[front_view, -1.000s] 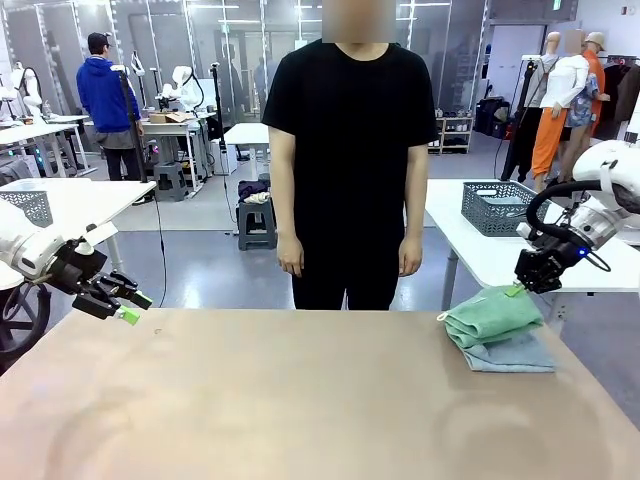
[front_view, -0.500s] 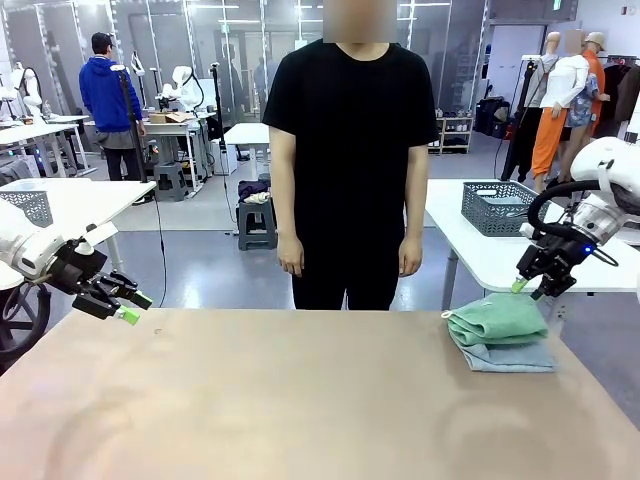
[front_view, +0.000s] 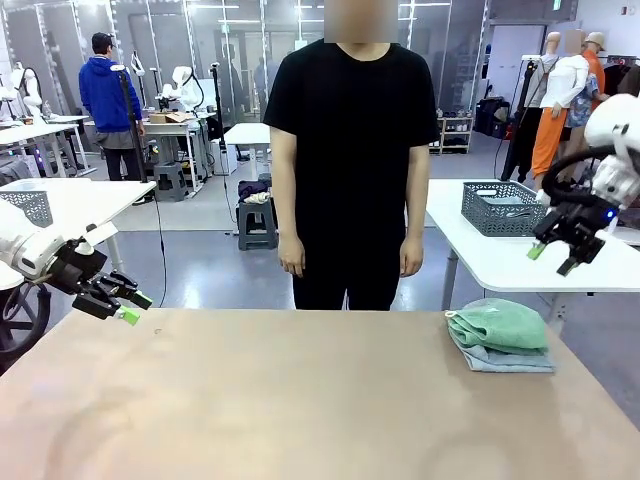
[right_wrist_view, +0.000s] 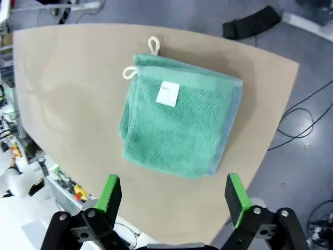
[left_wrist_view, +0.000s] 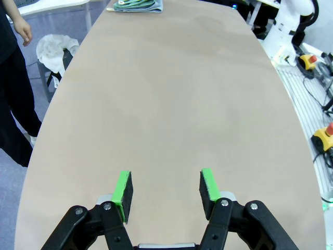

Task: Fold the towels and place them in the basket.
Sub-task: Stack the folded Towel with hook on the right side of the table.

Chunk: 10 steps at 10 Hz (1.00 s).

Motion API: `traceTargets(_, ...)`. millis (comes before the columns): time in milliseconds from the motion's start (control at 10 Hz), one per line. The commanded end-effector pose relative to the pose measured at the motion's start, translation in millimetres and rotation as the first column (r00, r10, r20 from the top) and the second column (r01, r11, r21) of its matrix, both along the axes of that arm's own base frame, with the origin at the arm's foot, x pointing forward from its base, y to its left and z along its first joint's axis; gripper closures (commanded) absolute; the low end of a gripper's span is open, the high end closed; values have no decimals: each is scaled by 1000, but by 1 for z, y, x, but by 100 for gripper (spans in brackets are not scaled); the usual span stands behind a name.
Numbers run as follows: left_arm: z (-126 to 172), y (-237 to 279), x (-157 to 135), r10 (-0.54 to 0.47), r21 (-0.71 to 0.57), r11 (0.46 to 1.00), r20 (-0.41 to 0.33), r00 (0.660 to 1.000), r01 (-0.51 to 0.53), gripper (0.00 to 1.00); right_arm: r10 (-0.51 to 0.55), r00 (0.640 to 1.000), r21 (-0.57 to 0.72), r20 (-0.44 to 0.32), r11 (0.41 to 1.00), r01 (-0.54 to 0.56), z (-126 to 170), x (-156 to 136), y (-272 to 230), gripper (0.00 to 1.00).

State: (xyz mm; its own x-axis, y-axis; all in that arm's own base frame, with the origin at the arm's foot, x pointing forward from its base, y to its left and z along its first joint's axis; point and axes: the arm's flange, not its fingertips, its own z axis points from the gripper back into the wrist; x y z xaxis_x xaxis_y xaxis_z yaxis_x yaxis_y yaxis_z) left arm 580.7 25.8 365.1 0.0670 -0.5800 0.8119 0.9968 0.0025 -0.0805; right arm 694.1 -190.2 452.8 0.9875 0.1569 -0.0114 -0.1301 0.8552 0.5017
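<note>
Your left end effector (front_view: 128,305) hung some way above the table's (front_view: 300,400) left end, its green-padded fingers (left_wrist_view: 123,190) parted partway with nothing between them; bare tabletop lay under it. The towels (left_wrist_view: 136,4) sat well apart from it, across the whole table at the far right corner.

Your right end effector (front_view: 553,258) was up in the air above and just beyond that far right corner, its fingers (right_wrist_view: 110,194) spread wide and gripping nothing. Looking down along them, you had the towels (right_wrist_view: 179,125) directly below, clear of the pads.

The towels (front_view: 500,334) made one small stack by the table's right edge near the far corner: the mint green towel (front_view: 498,324) lay folded on top, and the light blue-grey towel (front_view: 510,360) showed under it as a strip along one side. The green one looked soft and slightly bulging at its fold, with a white label (right_wrist_view: 168,94) on its upper face and two pale hanging loops (right_wrist_view: 153,45) at one corner.

Beyond the table a person (front_view: 350,160) in black stood at the far edge, hands down. On a white table behind to the right stood the basket (front_view: 500,207), dark grey with mesh sides.
</note>
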Motion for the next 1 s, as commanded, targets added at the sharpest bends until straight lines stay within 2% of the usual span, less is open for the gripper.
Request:
traceTargets(0,1,0,-1,-12,-6,1000,8,1000,12,34,-21,999,-43,49,999,23,41,-77,29,0)
traceTargets(100,1,0,-1,-12,-6,1000,8,1000,12,34,-63,994,-40,89,997,67,79,-118,41,0)
traceTargets(200,1,0,-1,-12,-6,1000,8,1000,12,34,-151,981,23,125,989,149,107,-151,57,0)
traceTargets(300,1,0,-1,-12,-6,1000,8,1000,12,34,-214,957,54,196,977,207,125,-180,79,0)
traceTargets(500,1,0,-1,-12,-6,1000,8,1000,12,34,-316,896,93,312,949,303,145,-228,125,0)
traceTargets(600,1,0,-1,-12,-6,1000,8,1000,12,34,-331,875,69,352,942,328,151,-247,139,0)
traceTargets(700,1,0,-1,-12,-6,1000,8,1000,12,34,-347,856,41,383,932,360,154,-260,150,0)
traceTargets(900,1,0,-1,-12,-6,1000,8,1000,12,34,-350,842,-1,410,923,384,158,-273,163,0)
